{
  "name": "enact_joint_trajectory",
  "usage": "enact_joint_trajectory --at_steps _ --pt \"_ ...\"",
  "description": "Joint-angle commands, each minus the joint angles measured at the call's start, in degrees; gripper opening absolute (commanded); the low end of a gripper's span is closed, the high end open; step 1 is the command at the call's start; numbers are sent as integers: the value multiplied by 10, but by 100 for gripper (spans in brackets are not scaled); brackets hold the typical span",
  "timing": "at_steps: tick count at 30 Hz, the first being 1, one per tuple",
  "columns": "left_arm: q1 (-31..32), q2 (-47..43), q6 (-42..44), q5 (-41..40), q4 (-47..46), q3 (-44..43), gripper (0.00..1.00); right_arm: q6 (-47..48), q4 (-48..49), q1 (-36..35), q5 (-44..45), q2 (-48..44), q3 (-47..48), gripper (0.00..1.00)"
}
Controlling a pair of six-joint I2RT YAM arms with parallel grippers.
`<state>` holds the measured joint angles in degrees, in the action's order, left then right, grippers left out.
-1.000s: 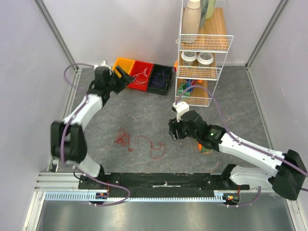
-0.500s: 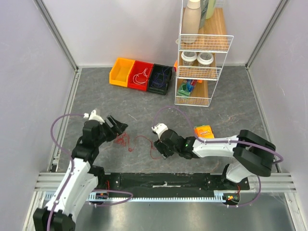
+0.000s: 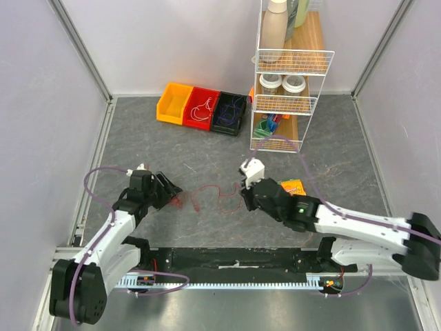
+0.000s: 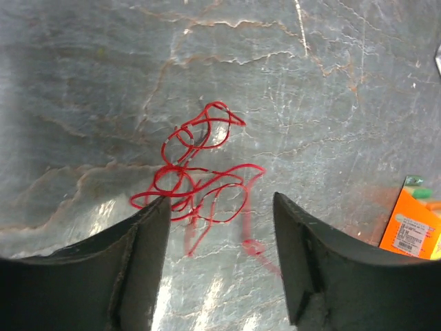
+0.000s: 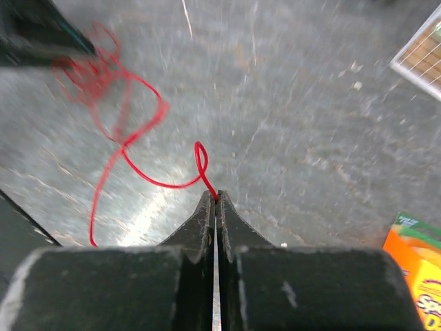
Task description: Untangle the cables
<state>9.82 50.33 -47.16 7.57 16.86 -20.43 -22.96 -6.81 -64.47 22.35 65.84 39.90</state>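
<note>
Red cable (image 4: 200, 172) lies in a tangle on the grey tabletop (image 4: 331, 83), with one strand running to the right fingers (image 5: 213, 207), which are pinched tight on it. Left fingers (image 4: 138, 248) stand wide apart, straddling the tangle's near edge and holding nothing.

Obstacle map, overhead view. Bare tabletop (image 3: 207, 155) lay free between the arms and the three bins (image 3: 201, 108) at the far edge. A red cable (image 3: 207, 191) ran across the near middle, from the spread fingers of the left gripper (image 4: 220, 198) to the right gripper (image 5: 215, 196) pinching it — a low barrier. On the right, the wire rack (image 3: 284, 103) and an orange packet (image 3: 295, 187) just beside the right arm narrowed the passage.
</note>
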Motion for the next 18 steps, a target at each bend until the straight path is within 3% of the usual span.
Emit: enact_joint_trajectory --at_steps 1,3,5,7,11,14,18 --pt "1 28 -14 38 -100 21 53 -16 -69 0 22 -75 37 0" --pt "1 44 -17 44 -100 19 23 -17 -87 0 19 -89 54 0" --pt "1 46 -20 45 -96 20 17 -20 -96 0 30 -104 59 0" --pt "1 29 -20 43 -94 26 24 -21 -101 -1 40 -112 63 0" --pt "1 5 -14 53 -59 19 55 -19 -107 0 34 -106 82 0" --pt "4 -12 -17 82 -58 18 62 -18 -109 0 31 -99 86 0" --pt "21 -11 0 91 -62 -1 60 -17 -109 0 28 -104 91 0"
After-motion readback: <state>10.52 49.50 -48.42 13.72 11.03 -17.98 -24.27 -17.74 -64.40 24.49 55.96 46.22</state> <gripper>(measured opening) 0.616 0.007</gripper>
